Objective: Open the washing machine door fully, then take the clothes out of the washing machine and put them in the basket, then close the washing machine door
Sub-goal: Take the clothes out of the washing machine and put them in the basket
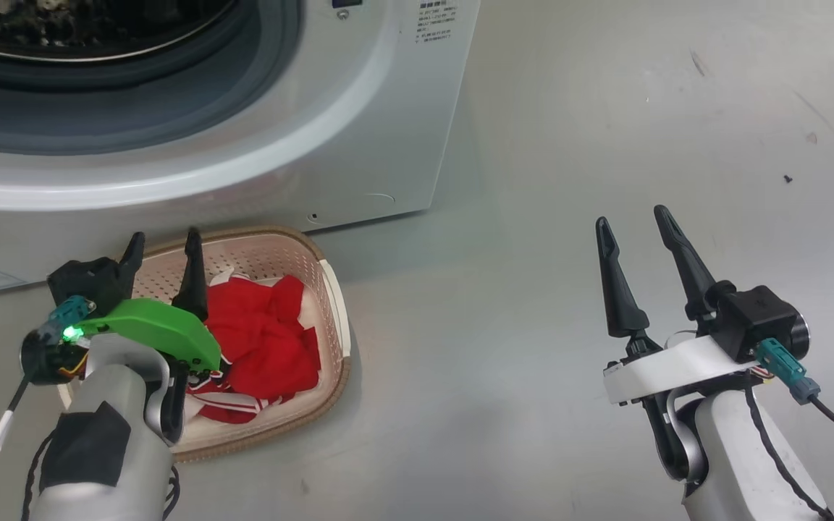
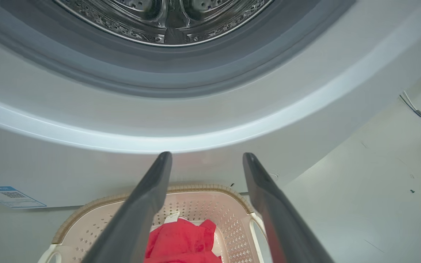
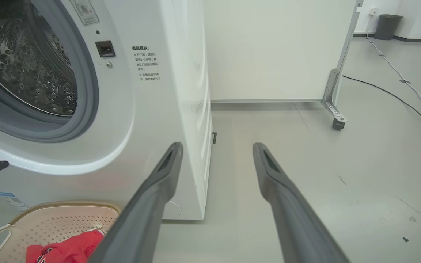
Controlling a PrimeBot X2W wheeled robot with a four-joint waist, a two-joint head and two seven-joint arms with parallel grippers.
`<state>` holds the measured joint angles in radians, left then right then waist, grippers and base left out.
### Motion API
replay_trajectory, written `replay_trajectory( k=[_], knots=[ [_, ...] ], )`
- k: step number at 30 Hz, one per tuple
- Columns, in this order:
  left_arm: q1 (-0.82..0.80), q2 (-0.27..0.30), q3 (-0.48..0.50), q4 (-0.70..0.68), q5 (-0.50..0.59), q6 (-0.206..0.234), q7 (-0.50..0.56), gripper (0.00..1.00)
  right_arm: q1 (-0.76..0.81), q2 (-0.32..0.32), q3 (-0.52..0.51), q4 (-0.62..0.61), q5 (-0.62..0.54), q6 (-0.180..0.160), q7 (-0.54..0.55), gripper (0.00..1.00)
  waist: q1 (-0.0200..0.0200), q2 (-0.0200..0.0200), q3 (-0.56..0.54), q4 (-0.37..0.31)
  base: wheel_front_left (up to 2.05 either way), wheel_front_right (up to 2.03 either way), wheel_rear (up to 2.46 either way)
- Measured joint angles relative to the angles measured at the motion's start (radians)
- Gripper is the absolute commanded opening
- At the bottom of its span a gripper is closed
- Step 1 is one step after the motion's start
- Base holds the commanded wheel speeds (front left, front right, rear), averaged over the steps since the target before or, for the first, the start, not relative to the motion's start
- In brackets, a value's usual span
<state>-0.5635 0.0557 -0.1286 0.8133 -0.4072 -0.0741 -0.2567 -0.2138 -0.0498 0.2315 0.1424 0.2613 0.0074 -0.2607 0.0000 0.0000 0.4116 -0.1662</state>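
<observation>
The basket point(image 1: 265, 255) is set on the floor point(image 1: 605, 108) just before the foot of the washer point(image 1: 359, 123), its far rim near the white front panel. One handle is turned to the robot's right. Its left part is hidden behind the left arm, so its long axis cannot be told. The clothes point(image 1: 261, 340) are heaped inside it. The red mound is stretched from the far wall toward the near rim, with white striped trim at the near end.

The left gripper point(image 1: 163, 237) is held above the basket's left part. Its jaws are spread and nothing is held between them. Its fingers are pointed toward the washer. The clothes lie below the jaws, just to their right in the head view. In the left wrist view red cloth is seen low down between the spread fingers of the left gripper point(image 2: 207, 155), and the steel drum point(image 2: 166, 14) and grey gasket point(image 2: 159, 73) are seen above them. The left forearm is raised from the lower left of the head view.

The right gripper point(image 1: 630, 215) is held over bare floor, well to the right of the basket. Its jaws are likewise released and empty. Its fingers are pointed up the view and leaned slightly left. In the right wrist view the right gripper point(image 3: 217, 145) is aimed past the washer's corner.
</observation>
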Motion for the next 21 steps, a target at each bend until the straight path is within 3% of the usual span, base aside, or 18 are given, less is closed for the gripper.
replay_trajectory(
  k=[15, 21],
  knots=[
    [0.099, -0.006, 0.016, -0.337, 0.071, 0.0, 0.0, 1.0, 0.085, -0.003, -0.046, -0.001, -0.01, 0.0, 0.0, 1.0, 0.0, 0.0, -0.178, 0.092, 0.0, 0.0, 0.0],
    [0.198, -0.005, 0.023, -0.43, 0.092, 0.026, 0.0, 1.0, 0.122, -0.003, -0.051, -0.001, -0.012, 0.0, 0.0, 1.0, 0.0, 0.0, -0.233, 0.117, 0.0, 0.0, 0.0]
  ],
)
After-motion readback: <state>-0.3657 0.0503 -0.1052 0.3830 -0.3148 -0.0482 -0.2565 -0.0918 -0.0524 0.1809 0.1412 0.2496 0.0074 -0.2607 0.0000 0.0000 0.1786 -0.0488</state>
